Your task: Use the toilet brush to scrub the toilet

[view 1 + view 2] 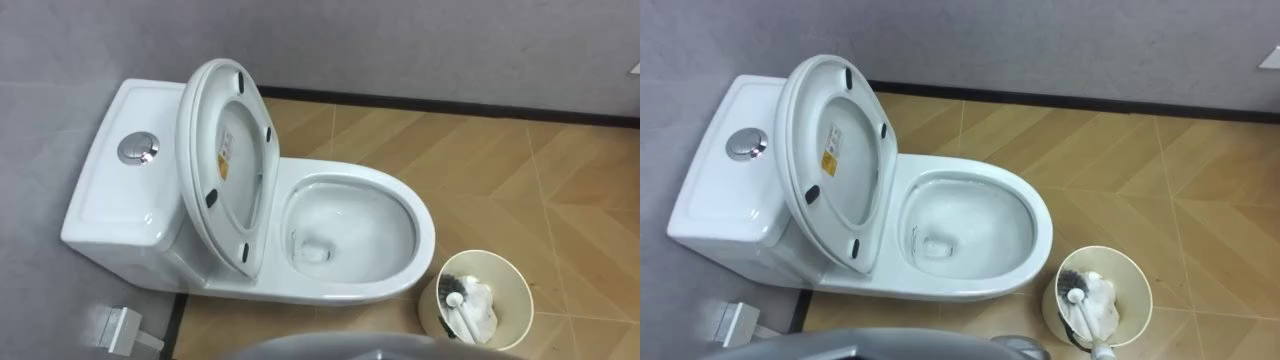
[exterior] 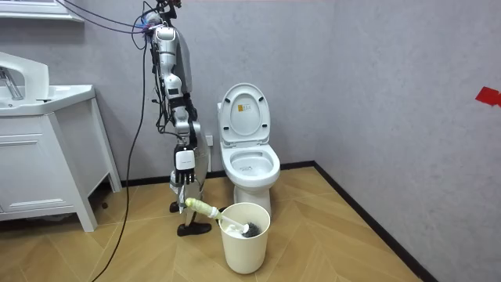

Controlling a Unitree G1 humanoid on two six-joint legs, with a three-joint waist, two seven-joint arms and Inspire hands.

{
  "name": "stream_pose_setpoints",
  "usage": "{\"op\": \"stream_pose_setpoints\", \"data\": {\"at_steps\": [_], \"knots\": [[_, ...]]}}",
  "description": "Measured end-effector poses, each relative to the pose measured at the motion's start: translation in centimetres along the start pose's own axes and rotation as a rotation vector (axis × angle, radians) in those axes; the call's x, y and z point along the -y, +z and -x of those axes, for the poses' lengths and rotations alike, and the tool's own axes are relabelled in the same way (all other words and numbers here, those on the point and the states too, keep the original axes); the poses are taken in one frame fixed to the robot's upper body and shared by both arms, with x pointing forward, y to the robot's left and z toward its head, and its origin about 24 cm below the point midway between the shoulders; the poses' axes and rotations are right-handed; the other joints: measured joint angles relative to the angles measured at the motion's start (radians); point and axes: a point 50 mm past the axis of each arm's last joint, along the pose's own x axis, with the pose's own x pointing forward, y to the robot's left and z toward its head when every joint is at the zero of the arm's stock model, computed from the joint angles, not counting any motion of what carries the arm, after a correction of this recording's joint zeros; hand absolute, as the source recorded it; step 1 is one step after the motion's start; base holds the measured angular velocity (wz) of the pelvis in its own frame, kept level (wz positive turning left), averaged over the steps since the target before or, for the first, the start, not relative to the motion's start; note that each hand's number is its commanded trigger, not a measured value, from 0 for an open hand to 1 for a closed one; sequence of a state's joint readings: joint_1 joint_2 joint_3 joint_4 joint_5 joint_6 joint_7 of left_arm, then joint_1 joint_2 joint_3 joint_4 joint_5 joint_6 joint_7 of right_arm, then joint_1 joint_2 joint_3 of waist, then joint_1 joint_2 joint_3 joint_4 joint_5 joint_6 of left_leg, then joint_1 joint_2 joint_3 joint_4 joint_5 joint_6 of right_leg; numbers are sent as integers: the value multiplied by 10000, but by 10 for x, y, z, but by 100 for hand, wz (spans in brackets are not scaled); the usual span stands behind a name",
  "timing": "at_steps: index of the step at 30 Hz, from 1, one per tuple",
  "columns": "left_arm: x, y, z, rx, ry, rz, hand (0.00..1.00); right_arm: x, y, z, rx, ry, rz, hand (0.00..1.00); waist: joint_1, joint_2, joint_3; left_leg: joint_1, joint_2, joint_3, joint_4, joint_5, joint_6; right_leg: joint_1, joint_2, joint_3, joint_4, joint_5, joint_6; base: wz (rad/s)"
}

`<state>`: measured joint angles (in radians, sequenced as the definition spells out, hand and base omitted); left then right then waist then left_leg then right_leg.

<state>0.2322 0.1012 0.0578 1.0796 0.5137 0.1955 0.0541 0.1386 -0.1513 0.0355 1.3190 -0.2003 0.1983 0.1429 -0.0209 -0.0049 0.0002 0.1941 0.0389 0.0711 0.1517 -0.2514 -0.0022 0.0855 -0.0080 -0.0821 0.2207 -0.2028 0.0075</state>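
The room is closed off by a plain grey wall (image 2: 391,78), edged at its foot by a dark skirting (image 1: 450,105). The floor (image 1: 520,170) is laid in light wooden boards set in a slanting pattern. At the left edge of the room view a white washstand (image 2: 39,157) is seen against the wall.

The white toilet (image 1: 425,240) is placed against the wall, left of centre in the eye views, with its cistern (image 1: 110,190) towards the upper left and the bowl opening towards the right. The lid (image 1: 225,160) is raised and stands nearly upright over the cistern, with a sticker (image 1: 224,155) on its inner face. Some water is seen at the bottom of the bowl.

In the room view the robot is seen standing just left of the toilet. A cream bucket (image 1: 512,275) is set on the floor near the front of the bowl, at the lower right of the eye views. The toilet brush (image 1: 453,293) is tilted into this bucket, its dark bristle head down inside and its pale handle slanting up over the rim.

In the room view the right hand (image 2: 184,178) is lowered beside the bucket, and its fingers hang extended just above the upper end of the brush handle.

A round chrome flush button (image 1: 138,149) is set in the top of the cistern.
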Motion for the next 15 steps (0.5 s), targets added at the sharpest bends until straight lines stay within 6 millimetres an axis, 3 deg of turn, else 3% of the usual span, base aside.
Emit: {"op": "stream_pose_setpoints", "data": {"at_steps": [15], "knots": [[-1, -2, 0, -105, 13, 282, 0, 2, -1, 0, -129, -217, -188, 0, 0, -122, 14, -78, -26, -199, 121, 1, 0, -2, -19, -13, 10, -69, -18, 3]]}}
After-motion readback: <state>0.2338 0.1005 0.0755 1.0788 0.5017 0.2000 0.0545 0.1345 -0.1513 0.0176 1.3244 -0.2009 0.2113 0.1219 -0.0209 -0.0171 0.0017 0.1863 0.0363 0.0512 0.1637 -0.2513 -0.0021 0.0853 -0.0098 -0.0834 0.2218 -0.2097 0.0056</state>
